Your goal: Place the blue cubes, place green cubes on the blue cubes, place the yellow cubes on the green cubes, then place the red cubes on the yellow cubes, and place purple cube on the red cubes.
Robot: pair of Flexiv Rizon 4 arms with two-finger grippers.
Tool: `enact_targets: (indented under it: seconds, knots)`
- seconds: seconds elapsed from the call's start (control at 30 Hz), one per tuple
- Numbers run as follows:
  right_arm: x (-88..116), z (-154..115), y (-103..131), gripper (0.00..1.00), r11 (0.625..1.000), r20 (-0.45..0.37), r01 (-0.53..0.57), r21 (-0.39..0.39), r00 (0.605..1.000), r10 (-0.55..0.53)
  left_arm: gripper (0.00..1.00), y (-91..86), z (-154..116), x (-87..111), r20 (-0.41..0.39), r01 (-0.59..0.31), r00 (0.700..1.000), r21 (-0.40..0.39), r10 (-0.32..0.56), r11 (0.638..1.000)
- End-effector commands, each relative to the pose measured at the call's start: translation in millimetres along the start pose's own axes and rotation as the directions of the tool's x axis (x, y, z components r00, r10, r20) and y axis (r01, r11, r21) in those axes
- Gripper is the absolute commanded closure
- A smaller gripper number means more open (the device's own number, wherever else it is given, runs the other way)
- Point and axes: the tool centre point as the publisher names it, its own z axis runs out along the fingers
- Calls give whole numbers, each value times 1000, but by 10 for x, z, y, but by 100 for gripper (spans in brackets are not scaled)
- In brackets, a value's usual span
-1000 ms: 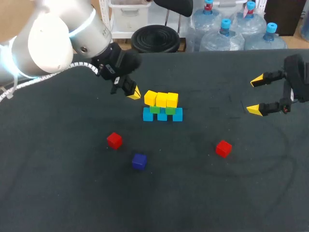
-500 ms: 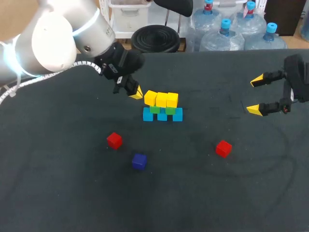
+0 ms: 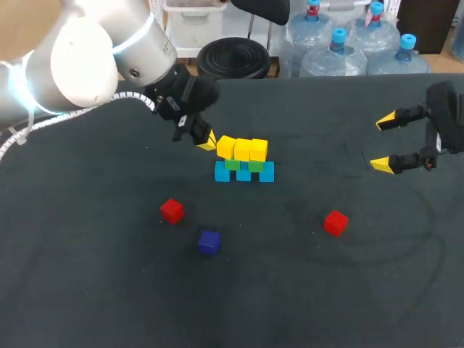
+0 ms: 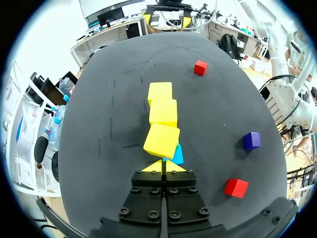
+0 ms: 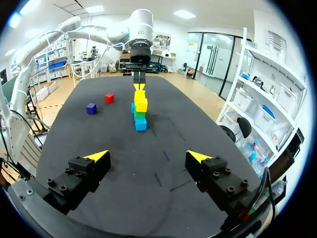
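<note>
Stack (image 3: 243,161) centred on table (image 3: 87,290); three loose cubes (image 3: 209,242) before it.
I see left gripper (image 3: 206,141) just beside its left end, right gripper (image 3: 383,143) well apart rightward.

The left arm's two-fingered, yellow-tipped gripper (image 3: 206,141) has crept closer to the row of three yellow plastic cubes (image 3: 242,148) that tops the stack. A second ago a strip of dark tabletop showed ahead of its tips. Now the nearest yellow cube (image 4: 162,140) sits just ahead of them, though I cannot tell if they touch. The bulky white arm joint (image 3: 87,61) behind the gripper has drifted along the same way.
</note>
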Motion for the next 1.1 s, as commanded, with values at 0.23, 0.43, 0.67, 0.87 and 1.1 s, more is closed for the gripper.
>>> enact_targets:
  seconds: [0.23, 0.43, 0.67, 0.87, 1.1]
  knots:
    - [4, 8, 0, 0, 1000, 2, 1, 1, 1000, -1, 100, -13, 22, -22, -11, 2, 1000, 5, -2, 1000]
    - [4, 8, 0, 0, 1000, 2, 1, 1, 1000, -1, 100, -31, 32, -20, -15, 7, 1000, 9, -7, 1000]
    - [4, 8, 0, 0, 1000, 2, 1, 1, 1000, -1, 100, -33, 32, -25, -17, 8, 1000, 7, -8, 1000]
    - [4, 8, 0, 0, 1000, 2, 1, 1, 1000, -1, 100, -43, 34, -31, -20, 9, 1000, 7, -9, 1000]
    - [4, 8, 0, 0, 1000, 2, 1, 1, 1000, -1, 100, -44, 49, -50, -23, 6, 1000, 8, -6, 1000]
